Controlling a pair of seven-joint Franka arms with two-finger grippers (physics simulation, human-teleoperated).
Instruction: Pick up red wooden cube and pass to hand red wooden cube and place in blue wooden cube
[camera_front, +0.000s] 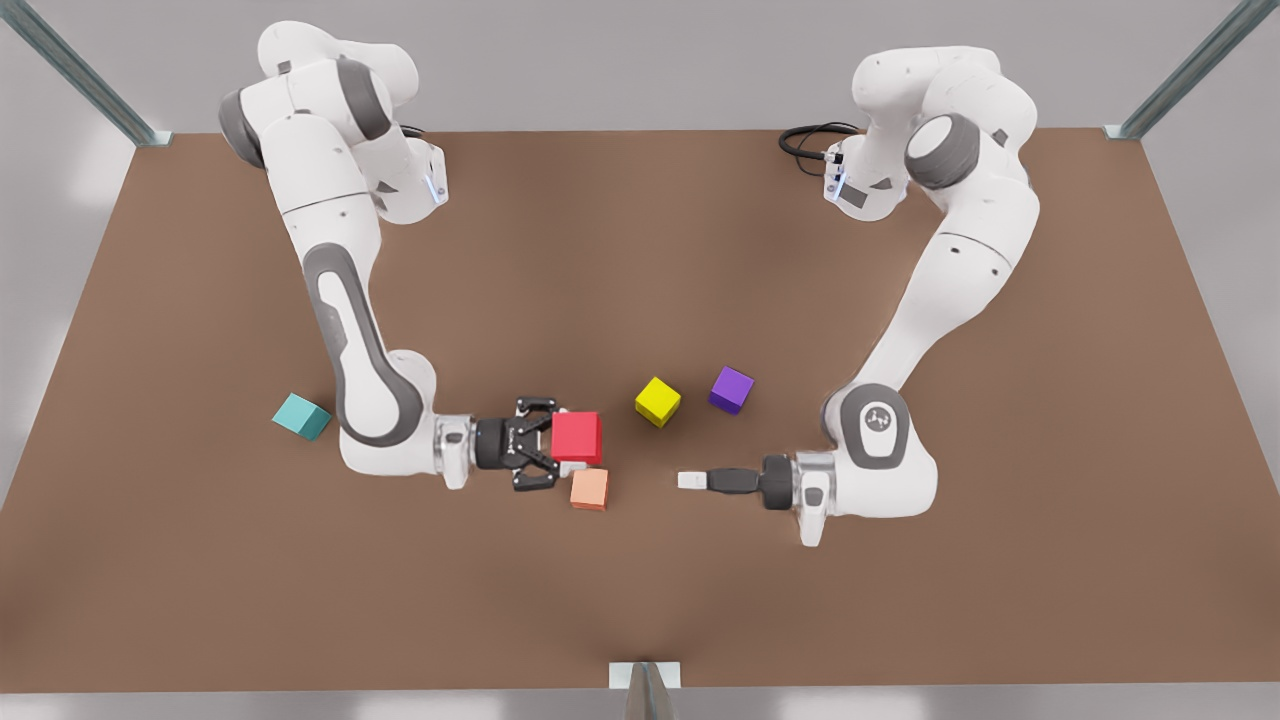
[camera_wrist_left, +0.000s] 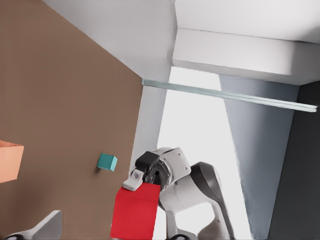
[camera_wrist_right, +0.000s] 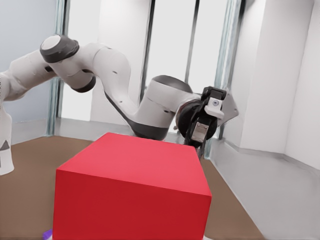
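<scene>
The right pincer (camera_front: 560, 442), on the arm at the front view's left, is pinching the red wooden cube (camera_front: 577, 438) from its left side, holding it clear of the matte brown surface (camera_front: 640, 250). The cube is showing plain, flat, sharp-edged faces; with equal sides it has no long axis, and its edges are lying square to the surface's edges. A salmon-orange cube (camera_front: 589, 489) is sitting just near of it, close under the pincer. The blue wooden cube (camera_front: 301, 416), teal and turned askew, is resting far left, beyond the right arm's elbow. A yellow cube (camera_front: 657, 401) and a purple cube (camera_front: 731, 389) are lying to the right. The left pincer (camera_front: 690, 480) is pointing leftward at the red cube, apart from it; whether it is spread or pressed together cannot be told.
</scene>
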